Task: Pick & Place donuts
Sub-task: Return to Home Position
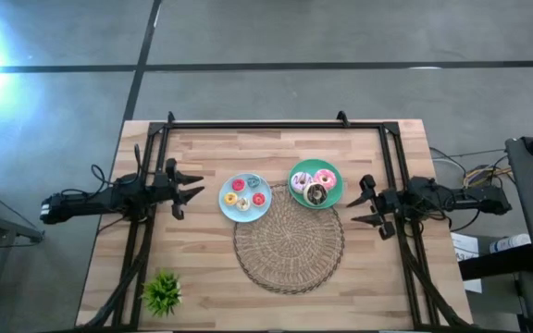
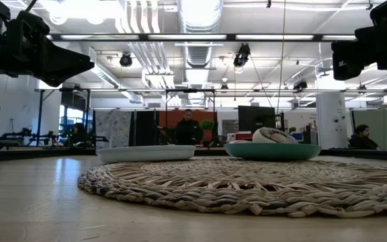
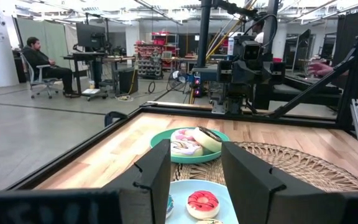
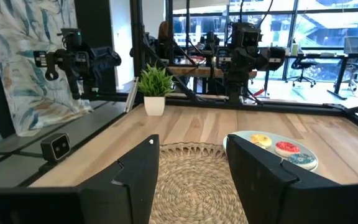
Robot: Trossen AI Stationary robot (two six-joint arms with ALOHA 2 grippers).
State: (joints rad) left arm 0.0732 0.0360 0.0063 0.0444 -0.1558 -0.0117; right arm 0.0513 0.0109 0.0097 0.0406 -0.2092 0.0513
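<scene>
We note left gripper (image 1: 195, 186) and right gripper (image 1: 351, 211) partly open, empty, at opposite table (image 1: 211, 296) edges, donuts (image 1: 323, 178) plated between.

One blue plate (image 1: 223, 203), one green plate (image 1: 293, 192), one mat (image 1: 290, 248), one plant (image 1: 163, 292) — about eight donuts (image 1: 258, 198).

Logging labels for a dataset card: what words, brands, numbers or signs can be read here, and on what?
No text can be read in any view.
No lettering shows on the donuts, blue plate, green plate, woven mat, plant pot, left gripper or right gripper.
The monitor in the room behind is too blurred to read.
</scene>
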